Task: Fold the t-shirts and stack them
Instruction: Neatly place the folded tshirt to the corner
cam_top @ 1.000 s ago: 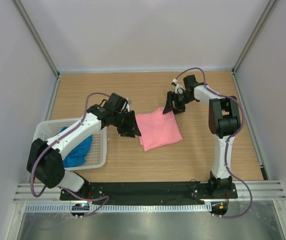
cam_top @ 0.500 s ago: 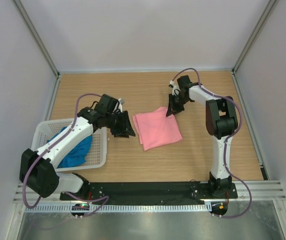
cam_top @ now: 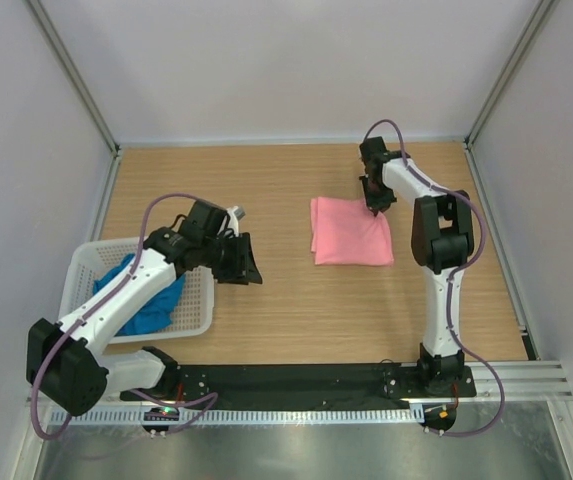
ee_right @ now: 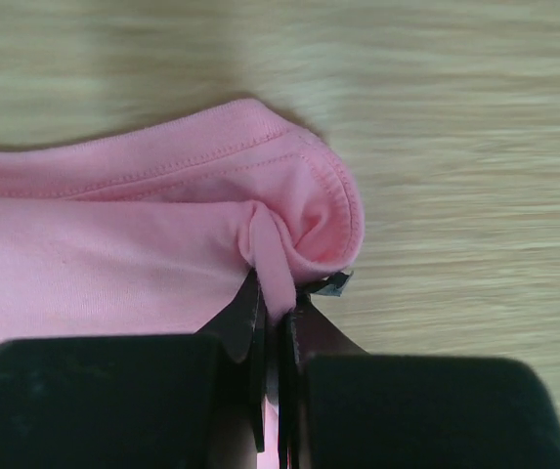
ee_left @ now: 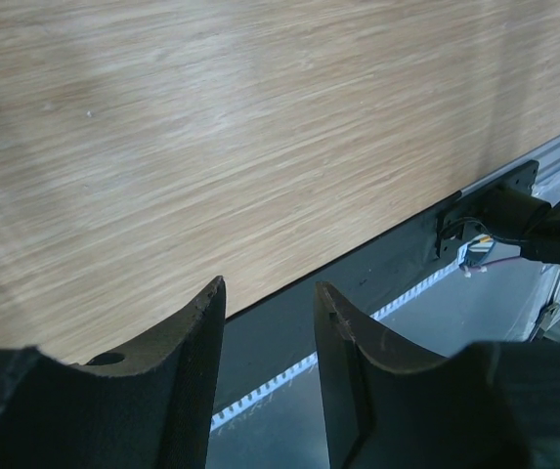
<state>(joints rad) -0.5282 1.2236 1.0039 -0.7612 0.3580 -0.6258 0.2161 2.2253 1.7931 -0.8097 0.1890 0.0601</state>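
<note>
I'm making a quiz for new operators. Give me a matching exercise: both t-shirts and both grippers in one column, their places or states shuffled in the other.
1 pink t-shirt
2 blue t-shirt
3 left gripper
4 right gripper

A in the white basket
B open, holding nothing
C flat on the table
D shut on pink fabric

Pairs: 1-C, 2-A, 3-B, 4-D
</note>
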